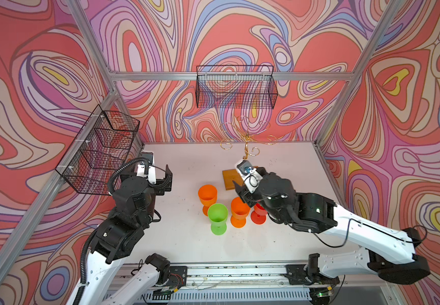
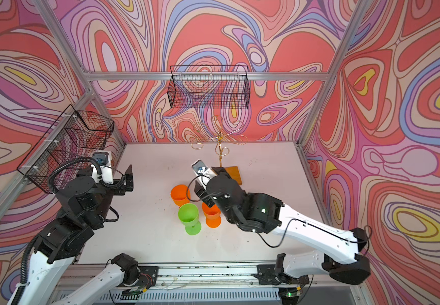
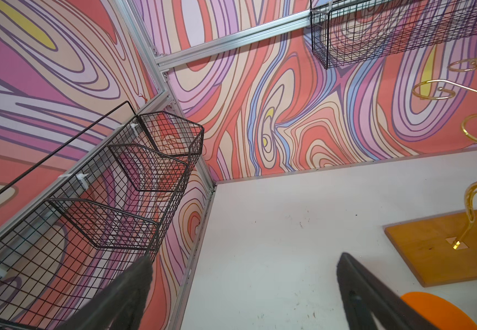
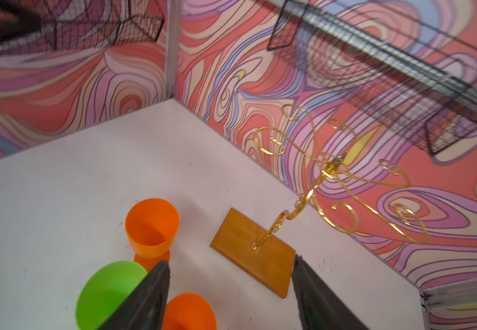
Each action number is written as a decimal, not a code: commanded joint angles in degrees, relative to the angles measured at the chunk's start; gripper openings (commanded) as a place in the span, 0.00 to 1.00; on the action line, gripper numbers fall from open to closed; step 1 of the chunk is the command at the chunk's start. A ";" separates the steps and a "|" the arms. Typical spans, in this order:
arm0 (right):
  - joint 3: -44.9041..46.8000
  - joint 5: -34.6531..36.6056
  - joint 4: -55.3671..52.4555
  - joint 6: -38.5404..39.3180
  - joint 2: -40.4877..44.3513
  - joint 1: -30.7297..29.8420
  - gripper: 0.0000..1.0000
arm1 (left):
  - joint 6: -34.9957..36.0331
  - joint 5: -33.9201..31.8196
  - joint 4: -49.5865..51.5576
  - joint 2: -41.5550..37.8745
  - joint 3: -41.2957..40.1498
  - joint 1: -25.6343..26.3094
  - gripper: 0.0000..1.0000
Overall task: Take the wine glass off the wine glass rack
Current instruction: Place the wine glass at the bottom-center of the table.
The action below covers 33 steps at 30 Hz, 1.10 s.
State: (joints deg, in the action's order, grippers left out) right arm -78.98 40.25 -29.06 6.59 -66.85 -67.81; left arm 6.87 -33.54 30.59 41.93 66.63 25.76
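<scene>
**Wine glass rack (image 1: pixel 246 136) upright at the back of the worktop (image 1: pixel 182 245); both sets of jaws apart**

The white worktop fills the lower middle of both top views, walled in by swirling pink and red panels (image 1: pixel 42 79). The left arm (image 1: pixel 123 211) rises from the lower left of the frame. The left jaws stand wide at centre left and hold nothing, and the left wrist view shows bare worktop between them. The right arm (image 1: pixel 345 224) reaches in from the lower right toward the centre. The right jaws stand well apart and hold nothing. In the right wrist view, worktop, most of the wooden base (image 4: pixel 265 265) and part of an orange wine glass show between them.

A black mesh basket (image 1: pixel 100 153) hangs at the left of the frame, and a second basket (image 1: pixel 236 87) hangs at upper centre. Below that second basket, just right of centre, the wine glass rack has its gold stem set in the wooden base.

Standing upright in a close cluster at the centre of the frame, just below the base, are:
- an orange wine glass (image 1: pixel 207 195)
- a green wine glass (image 1: pixel 217 214)
- a second orange wine glass (image 1: pixel 240 208)
- a red wine glass (image 1: pixel 259 215), partly hidden behind the right arm
</scene>
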 commanded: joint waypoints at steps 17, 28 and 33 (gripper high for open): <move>34.21 23.23 54.22 22.06 17.44 10.01 0.74 | -2.01 -9.73 -27.08 -1.93 -22.61 -0.45 1.00; 41.98 21.82 61.83 21.39 19.91 19.14 0.74 | 0.94 -11.29 -57.56 11.34 -41.05 -1.52 1.00; 42.32 19.26 60.06 17.92 17.73 26.43 0.74 | -6.69 0.23 -66.14 22.84 -46.04 -10.29 1.00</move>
State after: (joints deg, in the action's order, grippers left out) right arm -37.36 61.01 30.13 26.52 -48.03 -44.34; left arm 4.40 -39.38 -23.77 61.84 22.44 19.18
